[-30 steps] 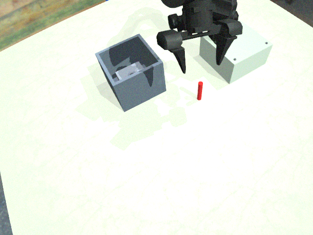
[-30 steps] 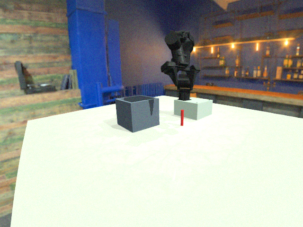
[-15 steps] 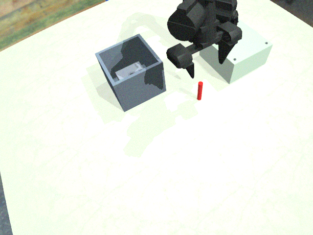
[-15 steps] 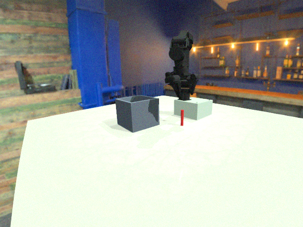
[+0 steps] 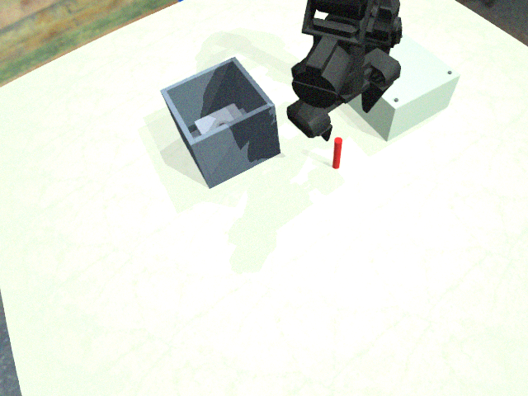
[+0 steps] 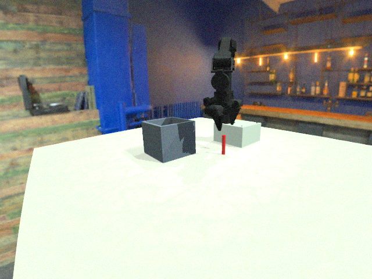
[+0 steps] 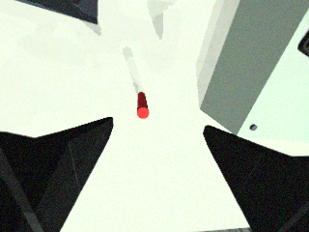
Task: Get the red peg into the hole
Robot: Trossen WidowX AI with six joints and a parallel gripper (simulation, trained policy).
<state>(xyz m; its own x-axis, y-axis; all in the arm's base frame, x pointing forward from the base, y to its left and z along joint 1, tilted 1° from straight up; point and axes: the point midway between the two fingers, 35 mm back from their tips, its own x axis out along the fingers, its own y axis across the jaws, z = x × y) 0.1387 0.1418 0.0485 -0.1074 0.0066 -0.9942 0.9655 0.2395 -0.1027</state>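
The red peg (image 5: 337,153) (image 6: 223,145) (image 7: 143,112) stands upright on the table, to the right of the box in the top and exterior views. My gripper (image 5: 347,125) (image 6: 226,127) (image 7: 159,125) is open and empty, with its fingertips above the peg's height. In the wrist view the peg's top shows a little beyond the fingertips and left of the middle of the gap. The open dark grey box (image 5: 217,162) (image 6: 153,140) (image 7: 72,9) stands on the table. The light grey plate (image 5: 208,123) shows inside it, its hole partly hidden by the box's near wall.
A pale green block (image 5: 420,111) (image 6: 251,135) (image 7: 285,97) with small dark studs stands behind and to the right of the peg. The arm reaches down in front of it in the top view. The box's walls rise on the peg's left side.
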